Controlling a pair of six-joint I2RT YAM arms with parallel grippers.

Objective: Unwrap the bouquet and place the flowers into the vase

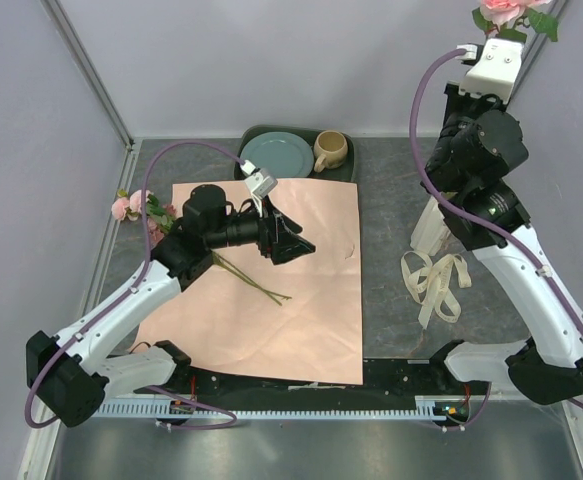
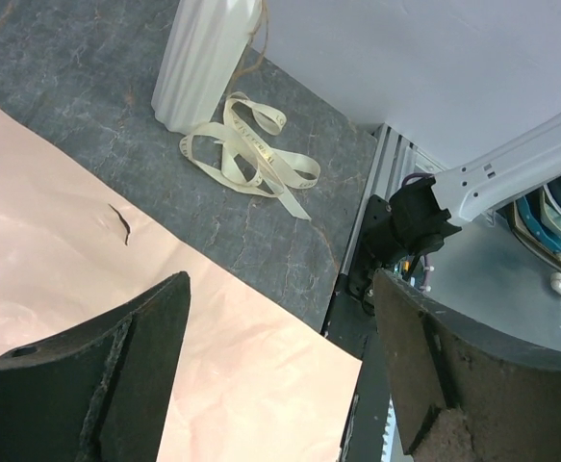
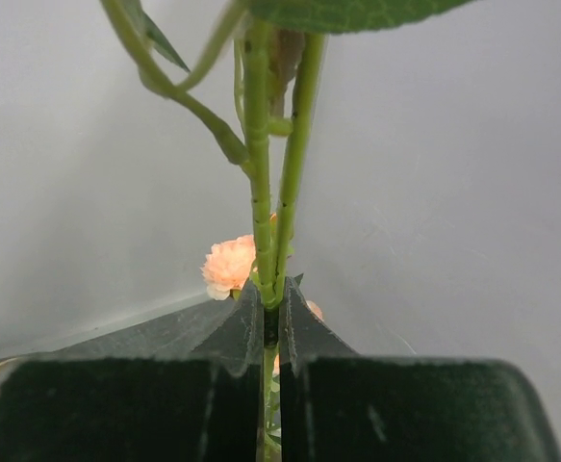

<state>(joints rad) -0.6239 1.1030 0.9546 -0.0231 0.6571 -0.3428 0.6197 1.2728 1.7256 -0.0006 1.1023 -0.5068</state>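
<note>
The right gripper (image 3: 270,306) is raised high, its jaws pinched on the green stems (image 3: 259,202) of flowers whose pink bloom (image 1: 508,10) shows at the top of the overhead view. The left gripper (image 1: 293,243) hovers spread and empty over the flattened salmon-pink paper (image 1: 301,320), and the other flowers (image 1: 136,208) lie at the paper's left edge. The ribbed cream vase (image 2: 203,58) stands just beside the loose ribbon (image 2: 251,154).

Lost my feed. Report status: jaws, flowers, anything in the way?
Right gripper jaws shut on flower stems, held high. Left gripper jaws open, empty, above the paper. Other flowers on the paper. Vase right of paper, ribbon beside it.
</note>
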